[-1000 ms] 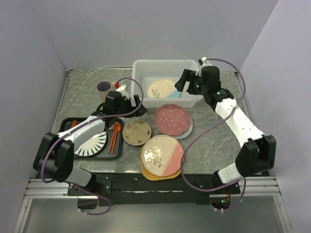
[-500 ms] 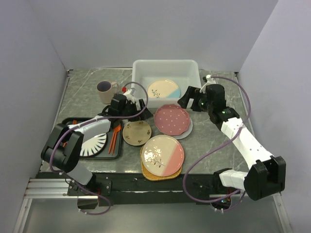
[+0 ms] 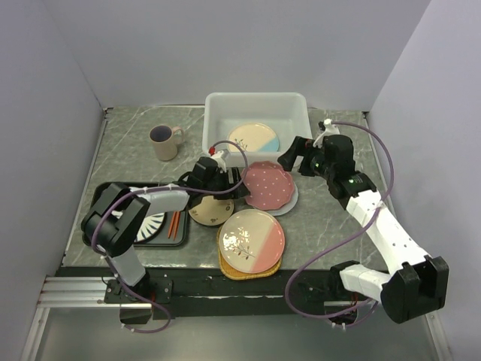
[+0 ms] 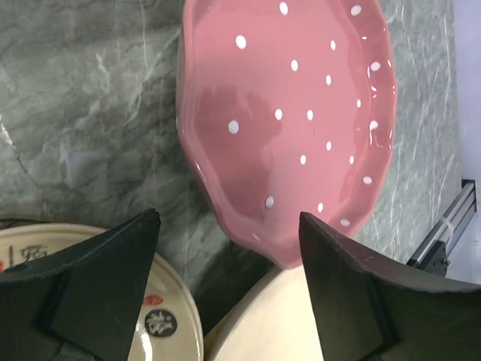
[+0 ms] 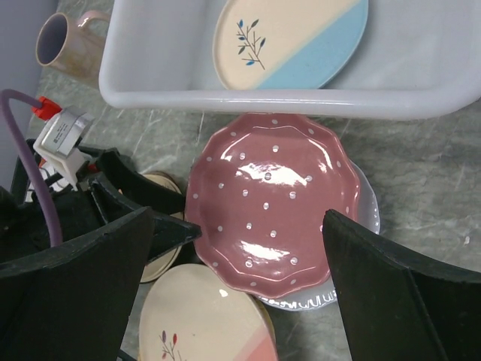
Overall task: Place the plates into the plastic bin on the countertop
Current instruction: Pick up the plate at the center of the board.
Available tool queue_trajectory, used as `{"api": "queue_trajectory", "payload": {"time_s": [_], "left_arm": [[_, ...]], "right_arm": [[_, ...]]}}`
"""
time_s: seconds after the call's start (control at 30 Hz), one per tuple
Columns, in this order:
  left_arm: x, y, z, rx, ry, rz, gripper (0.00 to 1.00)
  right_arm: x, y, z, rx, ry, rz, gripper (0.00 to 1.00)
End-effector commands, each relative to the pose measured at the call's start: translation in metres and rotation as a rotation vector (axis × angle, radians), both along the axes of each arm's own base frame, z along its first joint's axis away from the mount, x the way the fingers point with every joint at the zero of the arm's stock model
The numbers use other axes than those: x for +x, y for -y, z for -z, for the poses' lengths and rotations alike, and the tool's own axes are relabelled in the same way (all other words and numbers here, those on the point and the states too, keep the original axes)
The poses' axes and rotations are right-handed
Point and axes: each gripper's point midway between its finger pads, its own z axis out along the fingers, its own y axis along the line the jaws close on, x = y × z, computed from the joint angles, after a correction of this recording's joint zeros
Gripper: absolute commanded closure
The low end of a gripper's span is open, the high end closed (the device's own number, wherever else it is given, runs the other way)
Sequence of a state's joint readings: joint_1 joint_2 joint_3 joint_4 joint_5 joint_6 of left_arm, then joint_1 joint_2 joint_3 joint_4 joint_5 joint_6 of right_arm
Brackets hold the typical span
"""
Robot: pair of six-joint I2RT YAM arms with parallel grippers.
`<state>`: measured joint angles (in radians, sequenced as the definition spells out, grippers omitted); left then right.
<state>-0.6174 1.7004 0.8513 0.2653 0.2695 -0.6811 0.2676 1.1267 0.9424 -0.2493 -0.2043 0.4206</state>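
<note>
While one cream-and-blue plate (image 3: 254, 138) lies inside the plastic bin (image 3: 255, 95), the pink dotted plate (image 3: 268, 185) sits on a white plate (image 5: 304, 302) on the countertop (image 3: 331, 226), just in front of the bin. The left gripper (image 4: 229, 218) is low at its left rim, jaws spread; whether a fingertip touches the rim, I can't quite tell. The right gripper (image 5: 239, 216) hovers above it, jaws wide apart, holding nothing.

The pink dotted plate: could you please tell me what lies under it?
A white plate peeks out past the pink dotted plate; most of it is covered, pattern unknown.
</note>
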Motion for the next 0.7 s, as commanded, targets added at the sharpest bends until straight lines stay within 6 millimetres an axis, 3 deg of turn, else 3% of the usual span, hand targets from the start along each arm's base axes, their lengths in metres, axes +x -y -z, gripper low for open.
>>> {"api": "queue_trajectory", "payload": {"time_s": [0.0,0.67], "left_arm": [[0.015,0.011,-0.012,-0.042,0.042,-0.035,0.21],[0.024,0.018,0.0,-0.044,0.045,-0.069,0.38]], "right_arm": [[-0.004,0.008,-0.004,-0.013,0.025,0.013,0.0],[-0.005,0.009,0.009,-0.002,-0.002,0.006,0.0]]}}
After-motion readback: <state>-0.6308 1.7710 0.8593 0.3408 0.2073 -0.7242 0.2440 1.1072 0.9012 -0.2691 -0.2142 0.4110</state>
